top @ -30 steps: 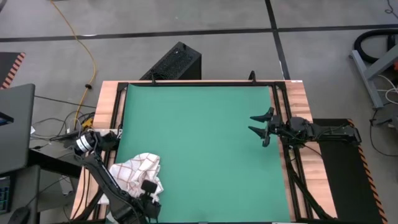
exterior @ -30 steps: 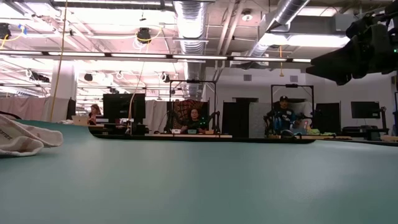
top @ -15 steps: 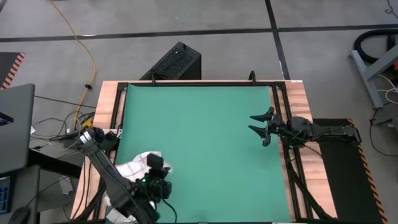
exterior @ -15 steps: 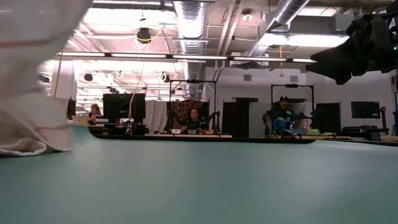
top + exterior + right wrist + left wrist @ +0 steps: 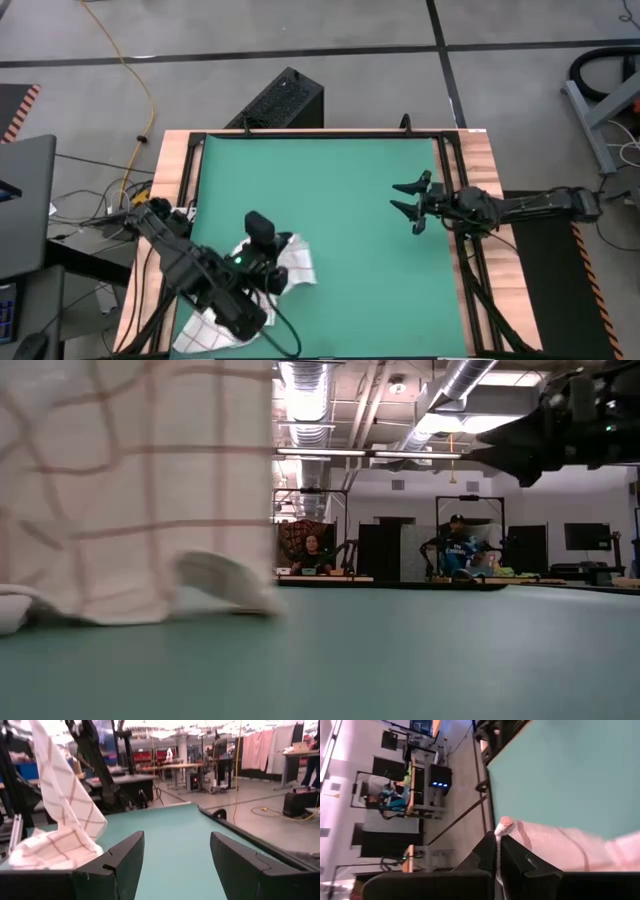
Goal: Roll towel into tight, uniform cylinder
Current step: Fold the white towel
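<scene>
Worktop (image 5: 180,150) with green mat (image 5: 330,200) covering most of it. No containers anywhere in view, so nothing to report inside any.

Towel (image 5: 285,262): white, thin checked grid, at the mat's near-left corner. Part of it is lifted and hangs as a sheet, filling the left of the low view (image 5: 130,490); the rest lies bunched on the mat under the left arm. Not spread flat, not rolled; no cylinder formed yet.

Left tool (image 5: 498,851): over the near-left mat, pressed together on 1 edge of the towel; the wrist view shows cloth running down between the 2 dark fingers.

Right tool (image 5: 412,200): hovers over the mat's right side, well apart from the towel, 2 fingers (image 5: 240,865) spread wide with bare mat between them; it holds nothing.

Handling, as judged:
- Light and limp. It drapes and folds under its own weight, so 1 pinch point lifts only a corner and the rest trails.
- Not fragile; not slippery against the mat, likely to drag and wrinkle.
- Best hold: 2 corners of 1 short edge, 1 per tool, to pull it flat before rolling.
- Risk: rolling from the bunched state would give a lumpy, uneven roll.
</scene>
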Robot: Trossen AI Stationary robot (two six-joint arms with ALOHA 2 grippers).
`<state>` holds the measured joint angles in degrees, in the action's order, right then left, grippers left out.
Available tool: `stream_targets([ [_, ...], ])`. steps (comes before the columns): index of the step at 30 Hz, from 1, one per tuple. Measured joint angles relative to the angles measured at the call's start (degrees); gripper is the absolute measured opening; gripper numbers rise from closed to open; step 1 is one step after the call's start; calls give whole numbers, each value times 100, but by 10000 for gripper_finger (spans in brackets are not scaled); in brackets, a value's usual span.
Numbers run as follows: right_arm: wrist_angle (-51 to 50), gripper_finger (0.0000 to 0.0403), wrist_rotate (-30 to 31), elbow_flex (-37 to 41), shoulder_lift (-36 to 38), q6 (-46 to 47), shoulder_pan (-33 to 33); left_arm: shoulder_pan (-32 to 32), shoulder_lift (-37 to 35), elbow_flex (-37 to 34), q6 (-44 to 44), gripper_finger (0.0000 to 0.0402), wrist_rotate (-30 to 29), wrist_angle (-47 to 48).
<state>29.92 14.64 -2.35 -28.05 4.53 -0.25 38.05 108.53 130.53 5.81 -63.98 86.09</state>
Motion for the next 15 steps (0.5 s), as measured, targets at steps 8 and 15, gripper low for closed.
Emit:
stream_targets([
  [8,1099,249,12,-428,-2535,385,434,-510,7,106,795,0,-425,52],
  [15,1083,249,47,-1393,-4511,935,853,-852,7,106,1151,0,-479,79],
])
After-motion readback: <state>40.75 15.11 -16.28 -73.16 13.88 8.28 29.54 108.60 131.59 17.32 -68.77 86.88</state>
